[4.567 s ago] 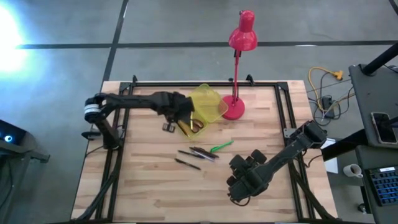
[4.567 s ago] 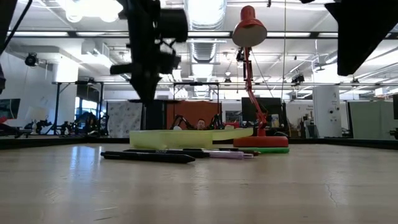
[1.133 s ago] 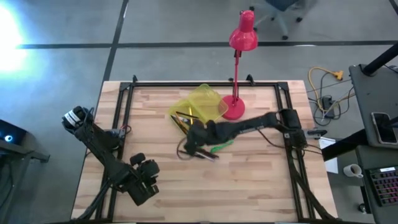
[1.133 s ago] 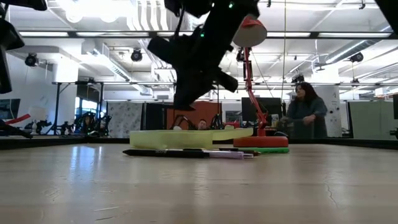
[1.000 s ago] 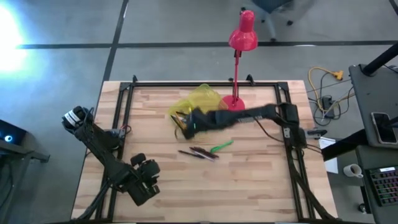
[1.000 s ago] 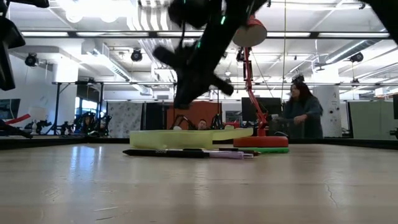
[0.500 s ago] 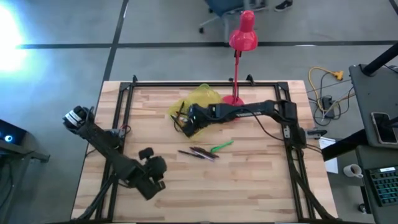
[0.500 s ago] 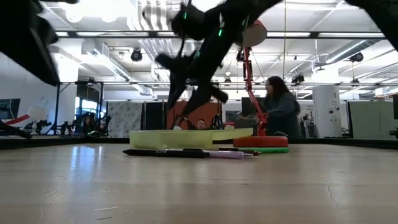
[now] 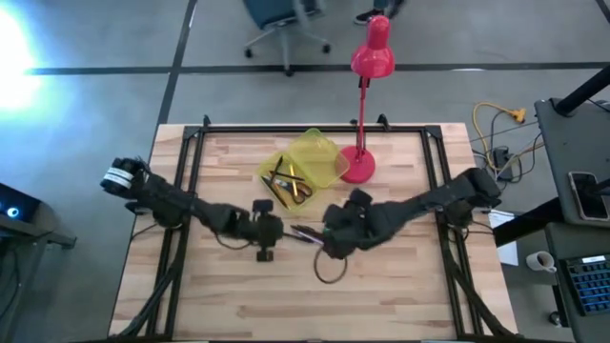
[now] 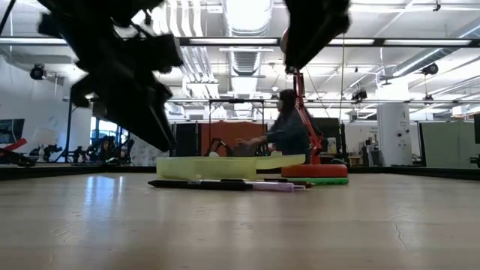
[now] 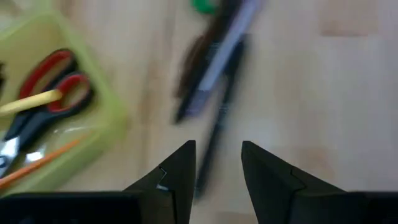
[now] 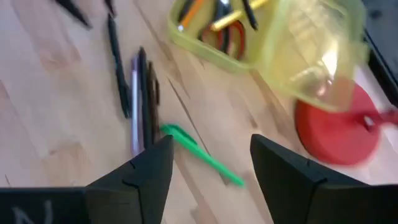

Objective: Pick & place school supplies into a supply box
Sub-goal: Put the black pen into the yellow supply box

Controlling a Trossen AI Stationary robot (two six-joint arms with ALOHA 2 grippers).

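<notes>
The translucent yellow-green supply box (image 9: 291,181) lies on the table with its lid (image 9: 322,157) open toward the lamp. Inside it are red-handled scissors (image 11: 53,78), a yellow pencil, an orange pencil and dark pens. A small bunch of dark pens (image 12: 134,102) and a green pen (image 12: 202,155) lie flat on the wood just near of the box. My left gripper (image 11: 217,168) is open above the bunch, and one dark pen (image 11: 214,146) shows between its fingers. My right gripper (image 12: 211,165) is open and hovers over the green pen. The two grippers (image 9: 265,236) (image 9: 334,240) face each other across the pens.
The red desk lamp stands on its round base (image 9: 357,167) right beside the box lid, with its head (image 9: 372,52) beyond the far edge. A black rail frame (image 9: 181,191) edges the table. Bare wood lies toward the near edge. A person (image 10: 283,135) moves in the room behind.
My right gripper was over the supply box, then drew back toward the near edge and now hangs over the loose pens. My left arm swung from the table's near-left corner up to the middle, and its gripper now sits by the pens.
</notes>
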